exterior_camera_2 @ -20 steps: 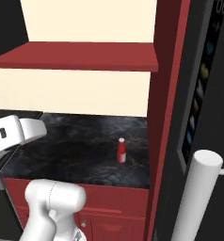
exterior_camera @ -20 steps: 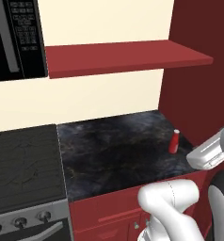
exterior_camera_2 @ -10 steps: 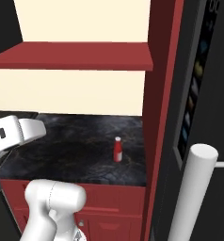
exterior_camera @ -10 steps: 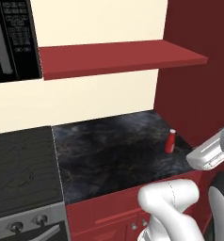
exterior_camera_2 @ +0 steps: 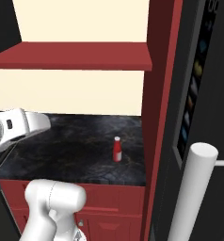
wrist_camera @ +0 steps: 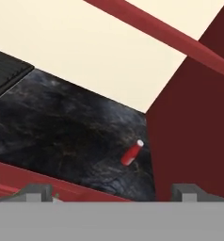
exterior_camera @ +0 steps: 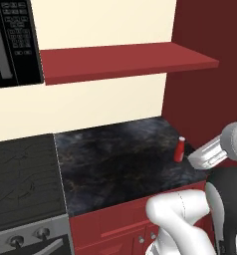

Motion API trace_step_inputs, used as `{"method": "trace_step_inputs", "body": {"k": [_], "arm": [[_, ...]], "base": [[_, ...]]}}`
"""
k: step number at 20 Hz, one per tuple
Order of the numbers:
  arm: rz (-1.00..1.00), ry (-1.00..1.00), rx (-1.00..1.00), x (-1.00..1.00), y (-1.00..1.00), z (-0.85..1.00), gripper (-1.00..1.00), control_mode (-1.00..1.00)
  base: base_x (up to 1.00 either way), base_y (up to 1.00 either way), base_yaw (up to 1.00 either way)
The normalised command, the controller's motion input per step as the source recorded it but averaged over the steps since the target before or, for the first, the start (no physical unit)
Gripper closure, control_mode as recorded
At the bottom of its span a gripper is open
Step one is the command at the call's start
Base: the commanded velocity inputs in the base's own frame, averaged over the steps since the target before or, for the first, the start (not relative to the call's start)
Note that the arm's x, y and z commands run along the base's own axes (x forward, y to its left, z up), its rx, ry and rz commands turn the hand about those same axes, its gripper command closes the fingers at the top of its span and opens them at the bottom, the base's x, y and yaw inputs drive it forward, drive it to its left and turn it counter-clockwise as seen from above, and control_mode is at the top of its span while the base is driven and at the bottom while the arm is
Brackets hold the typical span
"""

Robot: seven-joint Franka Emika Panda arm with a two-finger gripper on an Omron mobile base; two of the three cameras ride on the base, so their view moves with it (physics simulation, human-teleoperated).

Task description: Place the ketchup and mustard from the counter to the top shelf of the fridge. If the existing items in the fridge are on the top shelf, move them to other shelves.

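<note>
From the left side you see a black microwave (exterior_camera: 13, 42) and a dark stovetop with grey knobs (exterior_camera: 22, 177); from the right, a tall dark fridge door with a thick white cylindrical handle (exterior_camera_2: 191, 193). A small red ketchup bottle with a white cap (exterior_camera: 179, 149) stands upright on the glossy black marbled surface (exterior_camera: 115, 164), near the dark red side panel (exterior_camera_2: 158, 117), under a flat dark red shelf (exterior_camera: 125, 60). The tool (wrist_camera: 107, 193) hangs well short of it, jaws spread wide, gripping nothing.

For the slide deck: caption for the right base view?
Red ketchup bottle upright on the dark counter, beside the fridge.
</note>
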Motion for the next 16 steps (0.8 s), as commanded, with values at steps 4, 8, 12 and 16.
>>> {"method": "trace_step_inputs", "body": {"k": [4,8,12,16], "arm": [[-0.2,0.01,0.0,0.78,0.06,-0.23,-1.0,-1.0],[-0.34,0.08,0.09,0.79,0.06,-0.38,-1.0,-1.0],[-0.35,0.09,0.17,0.76,0.0,-0.4,-1.0,-1.0],[-0.36,0.05,0.27,0.8,-0.11,-0.61,-1.0,-1.0]], "base": [[0.0,0.0,0.0],[0.0,0.0,0.0],[0.0,0.0,0.0],[0.0,0.0,0.0]]}}
